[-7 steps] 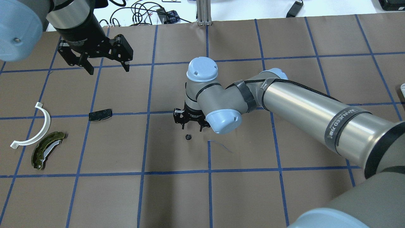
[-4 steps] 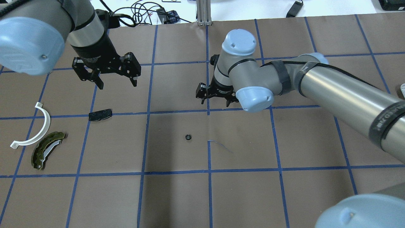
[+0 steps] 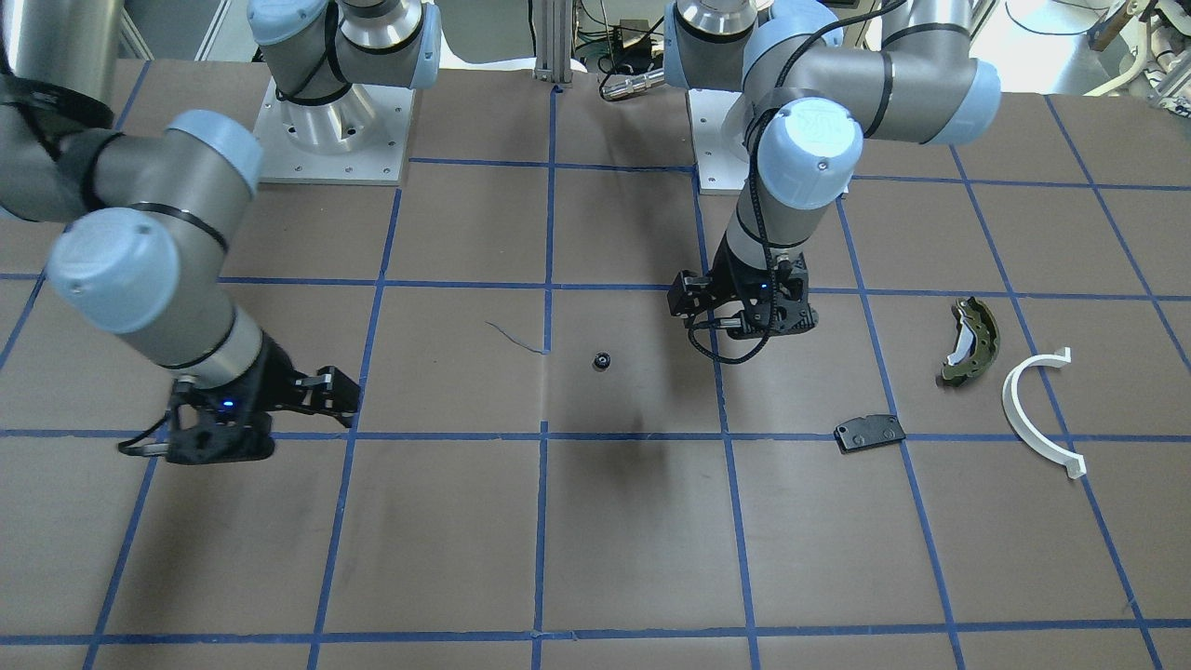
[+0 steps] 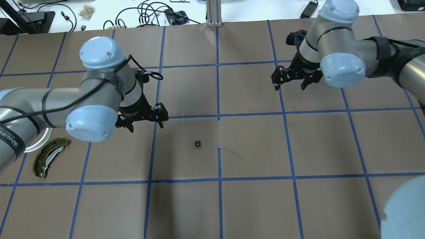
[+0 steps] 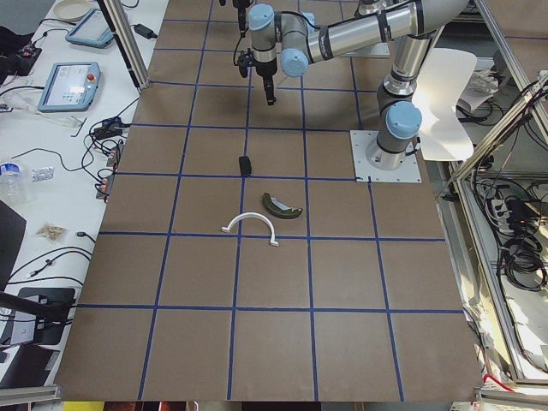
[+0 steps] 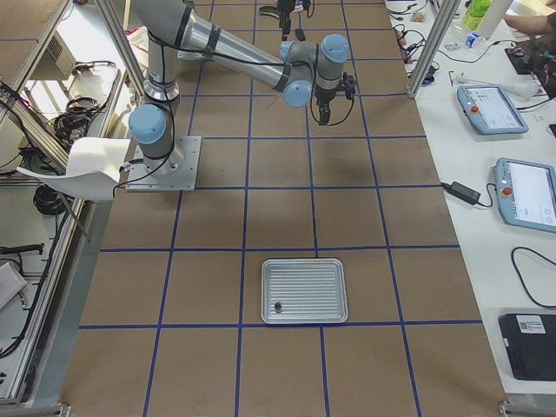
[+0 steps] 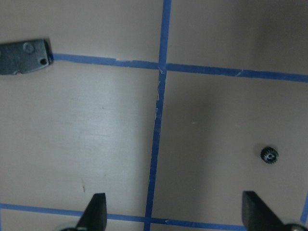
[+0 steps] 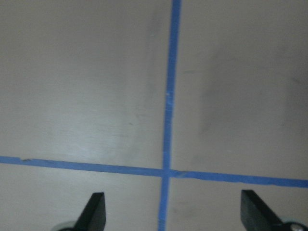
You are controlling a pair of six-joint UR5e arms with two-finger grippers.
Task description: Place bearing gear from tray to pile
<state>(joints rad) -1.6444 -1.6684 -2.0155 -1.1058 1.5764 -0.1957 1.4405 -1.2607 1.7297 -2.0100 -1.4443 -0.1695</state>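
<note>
There are two small black gears, and one each of olive-green curved brake shoe, white plastic half-ring, flat black pad and ribbed metal tray.

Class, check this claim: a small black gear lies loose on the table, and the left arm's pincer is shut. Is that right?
Not quite. The gear does lie loose on the table, but the left pincer is open: the left wrist view shows its fingertips wide apart.

One bearing gear, small, black and toothed, lies flat on the bare counter. In the front-facing view the pile lies well apart at its 3 o'clock: a flat black pad nearest, an olive-green brake shoe, and a white half-ring (its ends point away from the gear). The ribbed metal tray lies flat.
</note>
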